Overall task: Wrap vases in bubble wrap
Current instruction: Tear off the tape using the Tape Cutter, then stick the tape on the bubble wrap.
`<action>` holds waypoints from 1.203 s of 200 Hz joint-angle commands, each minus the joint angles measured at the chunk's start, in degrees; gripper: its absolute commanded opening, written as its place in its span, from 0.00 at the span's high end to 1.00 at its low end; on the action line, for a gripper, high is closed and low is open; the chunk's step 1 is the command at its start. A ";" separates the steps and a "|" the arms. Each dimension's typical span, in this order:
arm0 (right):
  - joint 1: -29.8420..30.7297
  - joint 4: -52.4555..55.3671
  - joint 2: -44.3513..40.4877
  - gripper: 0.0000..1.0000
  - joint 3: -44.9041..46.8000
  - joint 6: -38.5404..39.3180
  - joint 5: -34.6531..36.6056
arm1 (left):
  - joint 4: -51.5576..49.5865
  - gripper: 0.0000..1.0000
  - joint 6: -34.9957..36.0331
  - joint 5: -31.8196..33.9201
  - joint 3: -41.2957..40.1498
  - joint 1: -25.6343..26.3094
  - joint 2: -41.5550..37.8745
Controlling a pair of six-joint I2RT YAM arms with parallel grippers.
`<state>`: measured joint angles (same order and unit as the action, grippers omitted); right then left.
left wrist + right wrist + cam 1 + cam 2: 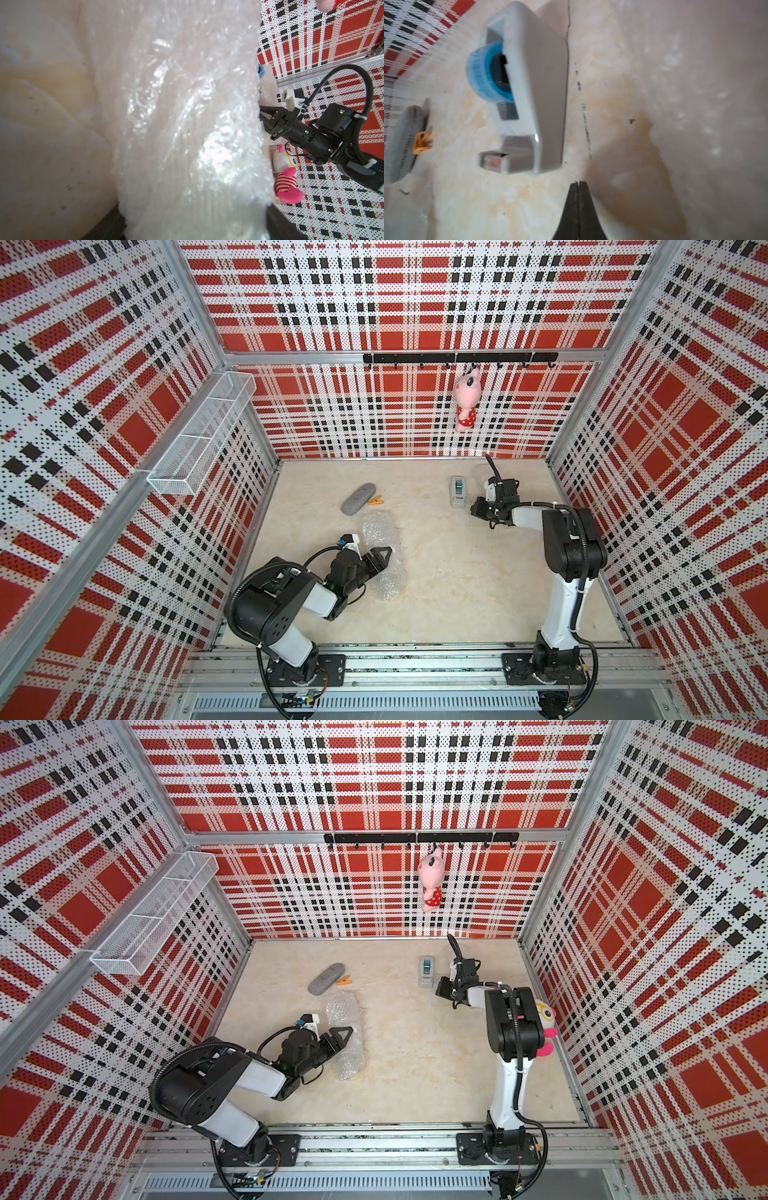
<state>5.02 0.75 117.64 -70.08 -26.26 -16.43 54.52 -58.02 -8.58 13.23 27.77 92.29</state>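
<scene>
A long roll of bubble wrap [380, 531] [343, 1011] lies on the table left of centre. My left gripper [384, 561] [345, 1039] is wide open across its middle, one finger on each side. In the left wrist view the bubble wrap [187, 124] fills the space between the jaws, and faint vertical ribs show through it. No vase shows plainly. My right gripper [476, 509] [578, 184] is shut on nothing, just off the table beside the tape dispenser [458, 491] [533, 93]. More bubble wrap [706, 104] lies hazy at the back right, mostly hidden behind the right arm.
A grey oblong case [358, 498] and an orange clip [376, 501] lie at the back left. A pink plush [465, 400] hangs from the hook rail, and another plush [546, 1027] sits at the right wall. A wire basket [203, 435] is mounted on the left wall.
</scene>
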 commanded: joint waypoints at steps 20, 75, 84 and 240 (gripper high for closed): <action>-0.64 4.99 -3.92 1.00 -0.60 3.87 0.75 | -8.30 0.61 1.81 -2.52 -0.55 0.32 2.53; 7.33 2.09 -14.42 1.00 3.30 8.45 -19.83 | -9.18 0.63 10.40 -14.34 3.68 -0.75 5.26; 8.95 0.45 -15.87 1.00 4.70 8.12 -24.09 | -10.06 0.63 11.55 -15.57 4.35 -0.73 5.82; 25.45 7.76 -11.94 1.00 2.44 16.27 -37.68 | -14.00 0.67 14.52 -15.50 4.26 -1.67 4.37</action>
<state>29.28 5.10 103.35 -65.65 -13.21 -54.78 49.54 -45.74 -22.52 19.62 25.85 96.18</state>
